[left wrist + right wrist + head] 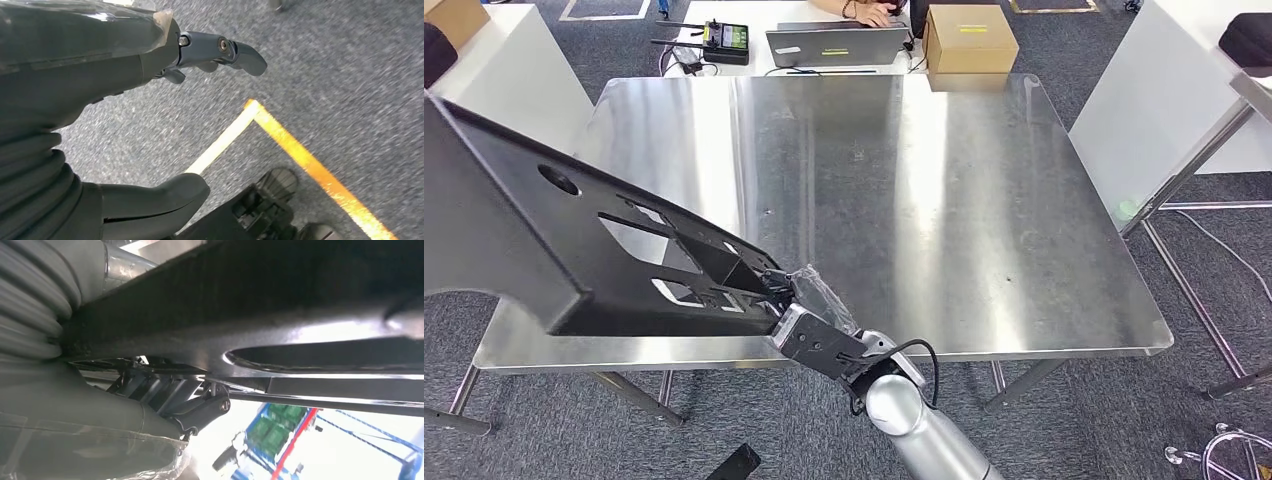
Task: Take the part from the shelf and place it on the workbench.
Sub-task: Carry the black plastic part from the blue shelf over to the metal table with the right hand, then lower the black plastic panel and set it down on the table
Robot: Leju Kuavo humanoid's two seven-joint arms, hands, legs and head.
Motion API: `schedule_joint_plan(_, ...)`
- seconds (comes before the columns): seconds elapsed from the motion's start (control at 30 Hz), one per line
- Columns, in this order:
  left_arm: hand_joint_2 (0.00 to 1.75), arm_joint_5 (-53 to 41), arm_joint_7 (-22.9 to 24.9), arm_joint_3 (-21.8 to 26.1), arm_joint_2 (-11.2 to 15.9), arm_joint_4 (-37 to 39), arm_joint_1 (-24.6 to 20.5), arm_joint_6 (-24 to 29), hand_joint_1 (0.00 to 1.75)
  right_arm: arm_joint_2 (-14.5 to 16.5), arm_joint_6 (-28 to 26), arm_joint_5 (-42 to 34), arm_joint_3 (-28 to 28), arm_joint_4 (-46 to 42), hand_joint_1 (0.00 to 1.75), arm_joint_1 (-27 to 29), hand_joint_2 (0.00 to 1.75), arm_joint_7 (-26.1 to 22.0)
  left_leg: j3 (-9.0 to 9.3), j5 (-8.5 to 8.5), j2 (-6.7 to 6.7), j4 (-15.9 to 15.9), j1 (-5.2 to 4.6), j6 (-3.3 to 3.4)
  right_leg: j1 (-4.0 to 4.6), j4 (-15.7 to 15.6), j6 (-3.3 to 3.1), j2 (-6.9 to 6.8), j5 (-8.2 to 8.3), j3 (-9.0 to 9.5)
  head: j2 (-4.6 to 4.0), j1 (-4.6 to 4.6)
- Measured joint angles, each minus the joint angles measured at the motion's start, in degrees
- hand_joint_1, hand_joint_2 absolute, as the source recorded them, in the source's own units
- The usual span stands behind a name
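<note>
a cardboard box [970,40] and a laptop [834,45] sit beyond the far edge of the steel surface [944,200]. the right robot hand [799,325] grips the black part [554,250] at one end, tilted above the surface's near left corner. the left robot hand [150,125] hangs over carpet, fingers [235,50] spread, holding nothing.

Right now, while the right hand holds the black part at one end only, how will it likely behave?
The black part looks like rigid metal: it juts out without sagging. Held by the right hand at one end, it probably levers hard against the fingers. Its glossy finish may be slippery.
</note>
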Motion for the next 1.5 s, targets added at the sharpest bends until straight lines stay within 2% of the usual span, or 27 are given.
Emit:
schedule_joint_plan(0.03, 1.75, -0.22, 0.14, 0.01, -0.17, -0.26, -0.12, -0.27, 0.00, -0.02, -0.55, 0.72, 0.10, 0.00, 1.75, -0.28, 1.75, 0.18, 0.69, -0.56, -0.11, 0.01, 0.08, -0.25, -0.21, -3.73, 0.91, -0.06, 2.26, 0.83, 0.00, 0.01)
schedule_joint_plan(0.07, 1.75, -0.41, 0.31, 0.00, -0.33, -0.48, -0.30, -0.57, 0.00, -0.03, -1.14, 1.55, 0.26, 0.02, 1.75, -0.62, 1.75, 0.43, 1.36, -1.10, -0.21, 0.11, 0.07, -0.56, -0.40, -7.83, 1.80, -0.21, 5.31, 1.77, 0.00, 0.06)
schedule_joint_plan(0.1, 1.75, -0.57, 0.52, -0.01, -0.47, -0.65, -0.47, -0.90, 0.00, -0.03, -1.85, 2.59, 0.49, 0.07, 1.75, -1.03, 1.75, 0.81, 1.72, -1.58, -0.28, 0.20, 0.01, -0.88, -0.47, -11.06, 1.95, -0.34, 7.64, 2.71, 0.00, 0.08)
schedule_joint_plan(0.13, 1.75, -0.76, 0.77, -0.01, -0.57, -0.79, -0.63, -1.16, 0.00, 0.04, -2.67, 3.94, 0.77, 0.11, 1.75, -1.47, 1.75, 1.29, 1.89, -2.00, -0.31, 0.34, -0.07, -1.22, -0.45, -13.09, 1.62, -0.40, 9.49, 3.22, 0.01, 0.04)
schedule_joint_plan(0.17, 1.75, -0.98, 0.98, -0.01, -0.60, -0.90, -0.77, -1.44, 0.00, 0.18, -3.67, 5.58, 1.04, 0.24, 1.75, -2.01, 1.75, 1.88, 1.86, -2.29, -0.30, 0.48, -0.16, -1.49, -0.36, -13.78, 0.93, -0.41, 10.27, 3.35, 0.01, 0.07)
schedule_joint_plan(0.2, 1.75, -1.24, 1.24, -0.02, -0.65, -1.02, -0.88, -1.75, 0.00, 0.43, -4.78, 7.50, 1.27, 0.47, 1.75, -2.75, 1.75, 2.54, 1.72, -2.50, -0.25, 0.50, -0.15, -1.52, -0.30, -13.73, 0.17, -0.30, 10.20, 3.45, 0.01, 0.03)
schedule_joint_plan(0.23, 1.75, -1.52, 1.55, -0.04, -0.69, -1.13, -1.06, -2.12, 0.00, 0.82, -6.01, 9.70, 1.56, 0.88, 1.75, -3.75, 1.75, 3.21, 1.72, -2.62, -0.18, 0.52, -0.13, -1.40, -0.31, -13.69, -0.02, -0.16, 10.44, 3.35, 0.01, 0.02)
schedule_joint_plan(0.37, 1.75, -2.36, 2.73, -0.13, -1.00, -1.91, -2.13, -3.60, 0.00, 2.77, -9.99, 18.00, 3.13, 4.22, 1.75, -8.93, 1.75, 5.89, 1.74, -2.43, -0.08, 0.37, -0.06, -0.57, -0.40, -13.68, 0.10, 0.26, 10.49, 3.15, 0.00, 0.03)
schedule_joint_plan(0.53, 1.75, -2.51, 3.02, -0.15, -1.28, -2.60, -3.06, -4.05, 0.00, 4.04, -10.78, 19.73, 4.02, 7.35, 1.75, -11.73, 1.75, 6.37, 1.80, -2.36, 0.08, 0.04, 0.00, -0.47, -0.11, -13.70, -0.37, 0.45, 10.18, 3.03, 0.00, 0.03)
schedule_joint_plan(0.6, 1.75, -2.51, 3.03, -0.15, -1.36, -2.72, -3.12, -4.10, 0.00, 4.14, -10.91, 19.81, 4.11, 8.05, 1.75, -12.17, 1.75, 6.37, 1.88, -2.56, 0.22, -0.28, 0.08, -0.79, 0.08, -13.68, -0.46, 0.43, 10.14, 2.97, 0.00, 0.03)
schedule_joint_plan(0.73, 1.75, -2.57, 3.07, -0.15, -1.45, -2.94, -3.15, -4.16, 0.00, 4.32, -12.00, 22.38, 4.61, 9.18, 1.75, -13.09, 1.75, 7.61, 1.97, -2.70, 0.28, -0.47, 0.14, -1.89, 0.16, -13.66, -0.66, 0.39, 10.22, 3.04, 0.00, 0.04)
schedule_joint_plan(0.8, 1.75, -2.79, 3.18, -0.15, -1.50, -3.02, -3.25, -4.44, 0.00, 4.75, -13.56, 27.13, 5.42, 10.94, 1.75, -14.87, 1.75, 10.21, 1.99, -2.68, 0.33, -0.44, 0.09, -2.25, 0.12, -13.66, -0.80, 0.40, 10.31, 3.09, 0.00, 0.04)
schedule_joint_plan(0.93, 1.75, -3.58, 3.75, -0.31, -1.67, -3.08, -3.90, -5.45, 0.00, 6.80, -15.28, 38.63, 8.06, 19.06, 1.75, -21.44, 1.75, 17.10, 2.06, -2.67, 0.36, -0.19, -0.08, -2.31, -0.02, -13.67, -0.90, 0.39, 10.39, 3.27, 0.00, 0.05)
schedule_joint_plan(1.07, 1.75, -4.27, 4.06, -0.48, -1.72, -3.08, -4.68, -6.69, 0.00, 8.73, -11.83, 46.21, 11.07, 29.11, 1.75, -26.88, 1.75, 23.13, 2.09, -2.67, 0.27, 0.02, -0.10, -2.30, -0.02, -13.68, -0.88, 0.28, 10.40, 3.45, 0.00, 0.04)
schedule_joint_plan(1.2, 1.75, -4.39, 4.19, -0.50, -1.79, -3.07, -5.26, -7.51, 0.00, 8.86, -5.26, 48.37, 12.74, 37.02, 1.75, -29.32, 1.75, 28.19, 2.03, -2.68, 0.19, 0.14, -0.13, -2.29, -0.02, -13.75, -0.87, 0.18, 10.40, 3.51, 0.00, 0.05)
schedule_joint_plan(1.3, 1.75, -4.39, 4.48, -0.50, -2.08, -3.08, -5.55, -7.74, 0.00, 7.93, -2.62, 47.49, 12.86, 41.20, 1.75, -30.14, 1.75, 32.01, 1.98, -2.70, 0.19, 0.19, -0.17, -2.27, -0.03, -13.84, -0.85, 0.18, 10.42, 3.52, 0.00, 0.05)
schedule_joint_plan(1.5, 1.75, -4.68, 4.93, -0.59, -2.61, -3.53, -5.65, -8.14, 0.00, 3.81, -1.88, 44.92, 11.05, 45.68, 1.75, -30.84, 1.75, 36.99, 1.93, -2.83, 0.21, 0.29, -0.27, -2.06, -0.12, -13.90, -0.84, 0.17, 10.42, 3.54, 0.00, 0.04)
